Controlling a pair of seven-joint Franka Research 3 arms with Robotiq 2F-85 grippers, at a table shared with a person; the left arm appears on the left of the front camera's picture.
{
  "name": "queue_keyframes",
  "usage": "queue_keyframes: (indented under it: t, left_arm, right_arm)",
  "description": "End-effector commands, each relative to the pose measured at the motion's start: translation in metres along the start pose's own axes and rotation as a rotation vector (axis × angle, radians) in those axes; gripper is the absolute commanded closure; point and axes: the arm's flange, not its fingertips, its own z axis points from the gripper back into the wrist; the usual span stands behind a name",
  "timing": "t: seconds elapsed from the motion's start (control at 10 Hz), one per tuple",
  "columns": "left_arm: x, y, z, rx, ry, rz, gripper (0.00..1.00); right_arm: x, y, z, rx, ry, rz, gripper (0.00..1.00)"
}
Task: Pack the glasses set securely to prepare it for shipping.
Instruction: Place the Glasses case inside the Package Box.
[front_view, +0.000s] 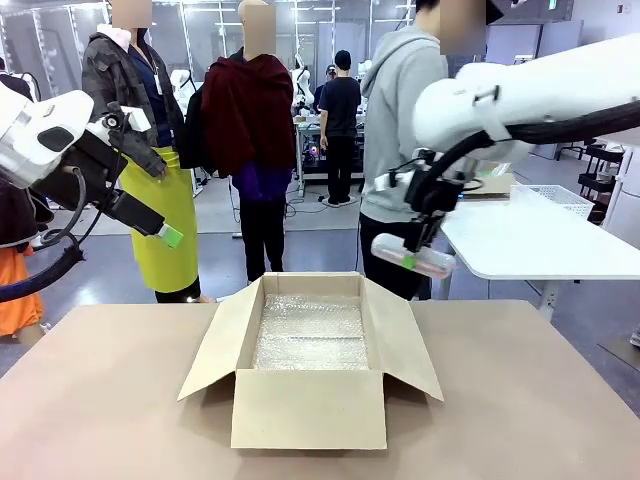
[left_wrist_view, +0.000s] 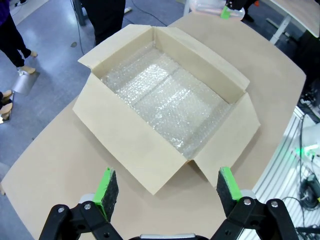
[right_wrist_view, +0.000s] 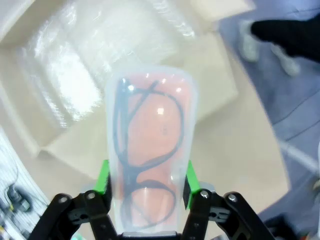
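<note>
Right pincer clamps a translucent pale pink glasses case by its long sides. Dark-framed glasses show through, and the case's near end is hidden behind the pincer. The case hangs in the air near the far right corner of the open cardboard box, which is lined with bubble wrap and sits on the counter. Left pincer is spread wide and empty.
</note>
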Motion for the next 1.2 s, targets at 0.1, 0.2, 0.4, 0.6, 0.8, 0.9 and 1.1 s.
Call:
queue_keyframes:
  t: [0.1,0.2,0.4,0.6,0.8,0.9,1.1]
  left_arm:
    - [-0.001,0.001,0.001,-0.006,-0.018,-0.004,0.0]
    - [-0.001,0.001,0.001,-0.006,-0.018,-0.004,0.0]
    - [-0.001,0.001,0.001,-0.006,-0.018,-0.004,0.0]
    - [-0.001,0.001,0.001,-0.006,-0.018,-0.004,0.0]
    - [-0.001,0.001,0.001,-0.006,-0.018,-0.004,0.0]
    - [-0.001,0.001,0.001,-0.006,-0.018,-0.004,0.0]
    - [-0.001,0.001,0.001,-0.006,-0.018,-0.004,0.0]
  right_arm:
    - [0.061,0.007,-0.029,0.086,0.132,0.431,1.0]
    - [0.079,0.018,-0.039,0.096,0.163,0.5,1.0]
    - [0.117,0.033,-0.058,0.071,0.197,0.547,1.0]
    - [0.143,0.045,-0.078,0.054,0.193,0.548,1.0]
    - [0.171,0.055,-0.113,-0.03,0.156,0.522,1.0]
    - [0.177,0.054,-0.131,-0.028,0.156,0.523,1.0]
    - [0.181,0.055,-0.175,-0.023,0.118,0.524,1.0]
